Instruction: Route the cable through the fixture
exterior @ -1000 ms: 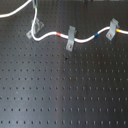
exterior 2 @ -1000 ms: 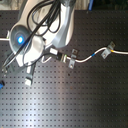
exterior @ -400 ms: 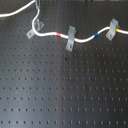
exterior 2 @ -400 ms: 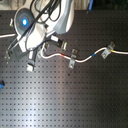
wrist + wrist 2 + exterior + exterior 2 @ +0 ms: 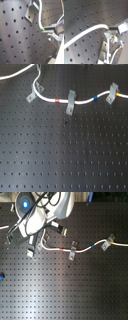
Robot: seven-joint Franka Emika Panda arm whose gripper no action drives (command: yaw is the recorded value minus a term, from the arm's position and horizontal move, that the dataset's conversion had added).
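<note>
Cable [image 5: 82,100]: lay across the far part of the board [image 5: 65,159] in the first exterior view, passing under two strap clips, the middle one [image 5: 71,102] by a red band and the other [image 5: 113,92] by blue and yellow bands.
Fixture [image 5: 31,97]: stood at the first exterior view's left, just beside the cable's bend; whether the cable sat in its fork could not be told.
Gripper [image 5: 34,246]: hung over the fixture end of the cable in the second exterior view; in the second wrist view a finger [image 5: 115,30] reached the cable [image 5: 87,32]; spread or pinching could not be told.
Change: arm sat nearer the top edge of the second exterior view than a second before; cable lay much as it had.
</note>
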